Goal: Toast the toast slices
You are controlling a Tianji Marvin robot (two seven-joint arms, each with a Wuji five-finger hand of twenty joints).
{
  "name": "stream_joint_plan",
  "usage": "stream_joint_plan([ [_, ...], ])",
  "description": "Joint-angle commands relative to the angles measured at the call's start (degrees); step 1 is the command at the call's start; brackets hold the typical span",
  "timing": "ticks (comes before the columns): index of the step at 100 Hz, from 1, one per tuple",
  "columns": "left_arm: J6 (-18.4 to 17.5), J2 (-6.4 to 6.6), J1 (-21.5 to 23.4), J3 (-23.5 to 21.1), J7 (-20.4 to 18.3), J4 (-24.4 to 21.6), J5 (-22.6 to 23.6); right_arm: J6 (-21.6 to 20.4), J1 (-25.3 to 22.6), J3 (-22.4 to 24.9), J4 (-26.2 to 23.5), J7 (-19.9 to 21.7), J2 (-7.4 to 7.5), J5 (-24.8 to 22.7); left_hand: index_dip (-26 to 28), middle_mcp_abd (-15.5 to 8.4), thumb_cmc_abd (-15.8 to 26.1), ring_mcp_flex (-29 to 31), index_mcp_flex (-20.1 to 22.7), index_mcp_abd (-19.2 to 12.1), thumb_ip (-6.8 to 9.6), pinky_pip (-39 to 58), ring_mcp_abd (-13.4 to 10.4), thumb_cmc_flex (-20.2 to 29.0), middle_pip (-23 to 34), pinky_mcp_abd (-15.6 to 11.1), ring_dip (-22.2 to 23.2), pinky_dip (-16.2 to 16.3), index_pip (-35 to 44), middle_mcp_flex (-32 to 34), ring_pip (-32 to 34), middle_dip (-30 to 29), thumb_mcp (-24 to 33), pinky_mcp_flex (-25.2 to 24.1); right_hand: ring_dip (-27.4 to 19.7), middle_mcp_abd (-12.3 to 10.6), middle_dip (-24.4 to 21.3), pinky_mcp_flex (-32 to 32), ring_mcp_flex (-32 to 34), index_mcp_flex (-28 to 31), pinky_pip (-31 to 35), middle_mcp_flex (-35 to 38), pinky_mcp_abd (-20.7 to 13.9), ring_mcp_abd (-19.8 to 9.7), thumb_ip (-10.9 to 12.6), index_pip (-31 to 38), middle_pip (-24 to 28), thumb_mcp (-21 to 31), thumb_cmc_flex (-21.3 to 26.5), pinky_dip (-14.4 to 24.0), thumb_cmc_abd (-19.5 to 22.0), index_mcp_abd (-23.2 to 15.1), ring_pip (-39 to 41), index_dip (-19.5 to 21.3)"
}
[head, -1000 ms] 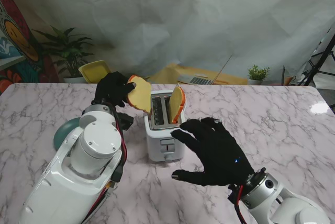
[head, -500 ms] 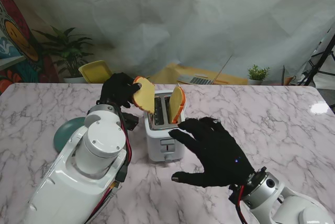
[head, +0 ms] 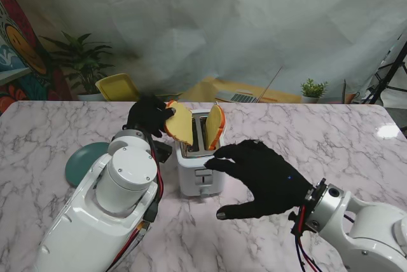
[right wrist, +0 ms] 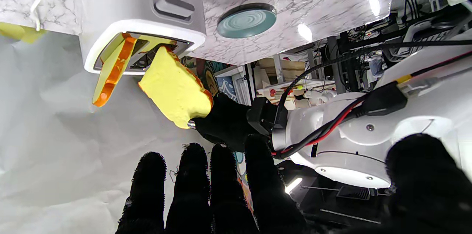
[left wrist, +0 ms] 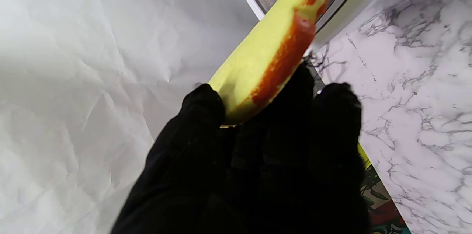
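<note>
A white two-slot toaster (head: pixel 198 169) stands at the table's middle. One toast slice (head: pixel 215 126) with an orange crust sticks up out of its right slot, also seen in the right wrist view (right wrist: pixel 112 67). My left hand (head: pixel 149 115) is shut on a second slice (head: pixel 180 123), tilted over the left slot with its lower corner at the slot mouth (right wrist: pixel 176 90). The left wrist view shows that slice (left wrist: pixel 269 48) pinched between black fingers. My right hand (head: pixel 267 180) hovers open, fingers spread, just in front of and right of the toaster, holding nothing.
A teal plate (head: pixel 81 161) lies left of the toaster, partly behind my left arm. A yellow container (head: pixel 116 86) and potted plants (head: pixel 313 89) sit past the table's far edge. Marble table (head: pixel 331 138) stretches to the right.
My left hand has carried its slice rightward and down, from beside the toaster to over the left slot. My right hand has shifted slightly right and nearer the toaster front.
</note>
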Motion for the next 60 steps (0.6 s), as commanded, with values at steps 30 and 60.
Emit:
stream_joint_plan([
  [30,1.46,-0.64,-0.31,0.68,-1.08,-0.18,-0.58,-1.04,2.37,0.77,-1.16,1.00,1.04,-1.00,1.93,4.95,-1.00,2.11,2.29,0.64,0.90,1.99,0.39,1.89,0.64,-1.29,-0.28,-0.67,2.54,1.98,0.67,-0.04,1.35,2.04,-1.09,-1.01,-0.63,-0.77,-1.67,-2.59,-1.64,-2.10,-2.37,-1.47,-0.95,-1.33,-0.75,-1.82,-1.64,-0.68,2.88,-0.64,-3.16,0.52],
  [60,2.30,-0.97,-0.51,1.31,-0.78,-0.65,-0.50,-1.86,2.56,1.40,-1.18,-0.01,0.88,-2.90,2.44,4.98,-0.82,2.33,1.99,0.91,0.93,2.50,0.33,1.89,1.14,-1.29,-0.33,-0.95,2.61,2.02,1.09,-0.01,1.11,2.37,-1.08,-1.06,-0.59,-0.47,-1.41,-2.50,-1.71,-1.88,-2.40,-1.40,-0.89,-1.20,-0.56,-2.06,-1.31,-0.54,2.95,-0.77,-2.94,0.79],
])
